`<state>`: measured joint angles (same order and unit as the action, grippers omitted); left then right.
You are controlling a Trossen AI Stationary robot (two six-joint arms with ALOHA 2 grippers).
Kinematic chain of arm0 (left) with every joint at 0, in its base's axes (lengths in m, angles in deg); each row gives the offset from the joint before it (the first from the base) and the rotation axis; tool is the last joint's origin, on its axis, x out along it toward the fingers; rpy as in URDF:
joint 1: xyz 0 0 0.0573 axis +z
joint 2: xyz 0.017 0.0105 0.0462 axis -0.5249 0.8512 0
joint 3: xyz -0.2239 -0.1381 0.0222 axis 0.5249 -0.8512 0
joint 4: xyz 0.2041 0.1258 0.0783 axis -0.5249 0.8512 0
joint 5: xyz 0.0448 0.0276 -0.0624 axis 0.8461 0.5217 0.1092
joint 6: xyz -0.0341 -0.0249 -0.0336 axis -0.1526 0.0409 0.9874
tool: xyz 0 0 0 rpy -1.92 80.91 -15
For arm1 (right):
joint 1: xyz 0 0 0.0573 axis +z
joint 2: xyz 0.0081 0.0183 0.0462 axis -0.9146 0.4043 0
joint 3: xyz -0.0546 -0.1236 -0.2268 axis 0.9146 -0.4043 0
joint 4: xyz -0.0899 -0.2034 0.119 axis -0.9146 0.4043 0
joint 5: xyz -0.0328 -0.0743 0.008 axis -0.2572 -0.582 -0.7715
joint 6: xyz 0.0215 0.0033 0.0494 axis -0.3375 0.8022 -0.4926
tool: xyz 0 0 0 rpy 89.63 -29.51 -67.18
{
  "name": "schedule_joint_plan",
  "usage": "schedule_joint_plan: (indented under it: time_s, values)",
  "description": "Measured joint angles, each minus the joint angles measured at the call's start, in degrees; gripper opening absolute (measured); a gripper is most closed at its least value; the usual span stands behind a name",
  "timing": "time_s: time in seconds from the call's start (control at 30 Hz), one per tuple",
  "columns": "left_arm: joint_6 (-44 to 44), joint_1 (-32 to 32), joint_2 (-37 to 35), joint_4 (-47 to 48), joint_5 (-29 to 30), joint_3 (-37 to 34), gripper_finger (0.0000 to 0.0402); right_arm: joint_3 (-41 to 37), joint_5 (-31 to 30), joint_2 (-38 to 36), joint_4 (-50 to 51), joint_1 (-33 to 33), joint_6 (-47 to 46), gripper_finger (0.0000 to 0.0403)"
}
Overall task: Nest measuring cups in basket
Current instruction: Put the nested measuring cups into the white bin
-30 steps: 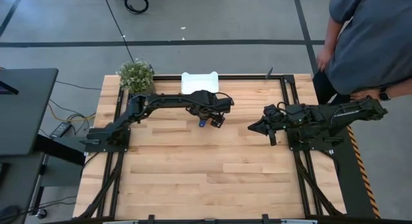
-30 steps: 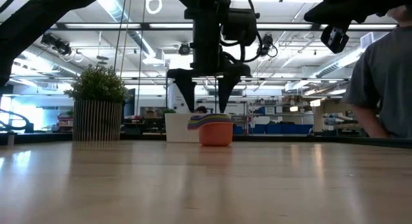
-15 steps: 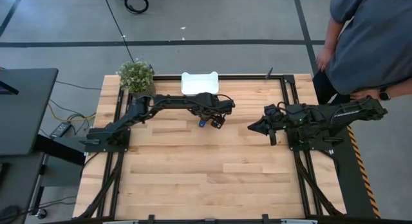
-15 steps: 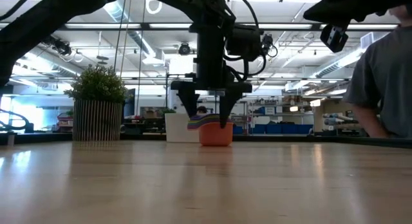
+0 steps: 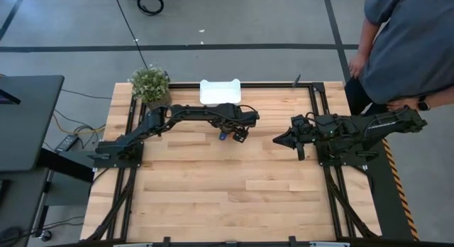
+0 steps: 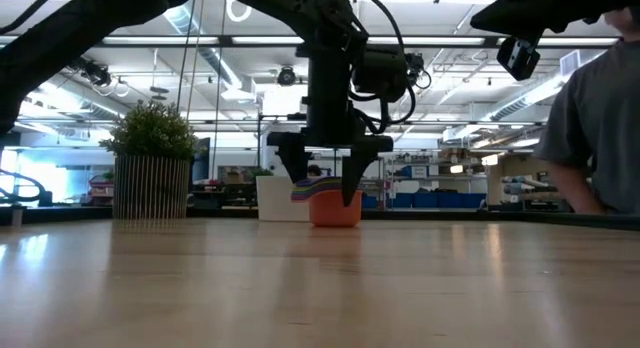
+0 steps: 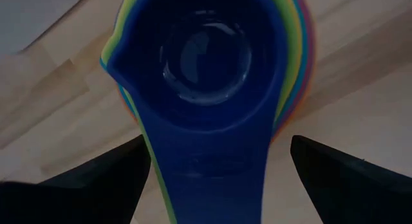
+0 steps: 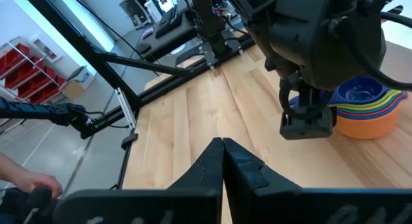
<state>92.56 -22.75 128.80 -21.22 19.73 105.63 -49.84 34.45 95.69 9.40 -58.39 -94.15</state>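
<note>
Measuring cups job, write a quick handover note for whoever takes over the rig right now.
Left claw: open, lowered around the nested stack of plastic measuring cups, fingers either side, not yet closed.
Right claw: shut, holding nothing, parked at the table's right side.
Cups: all stacked, orange outermost at the bottom, dark blue on top, standing on the wooden table, not in the small white plastic basket at the far edge.
Done: nesting.
Left: grasp the stack and probably carry it to the basket.

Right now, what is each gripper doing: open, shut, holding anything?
Left gripper: open, fingers either side of the nested measuring cups, not gripping.
Right gripper: shut, empty, off to the side.
</note>
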Motion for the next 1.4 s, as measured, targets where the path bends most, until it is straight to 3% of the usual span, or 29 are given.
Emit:
schedule_joint_plan:
  time_s: [0.37, 1.2, 1.4]
  values:
    - [0.66, -0.04, 0.0, 0.04, 0.0, 0.0, 0.0358, 0.0, 0.01, 0.0, -0.09, 0.0, -0.02, 0.0013]
    - [0.66, -0.11, -0.02, 0.26, 0.24, 0.0, 0.0175, 0.0, 0.0, 0.0, -0.09, 0.02, -0.02, 0.0012]
    - [0.67, -0.13, -0.07, 0.26, 0.22, 0.0, 0.0159, 0.0, 0.0, 0.0, -0.09, 0.0, -0.02, 0.0012]
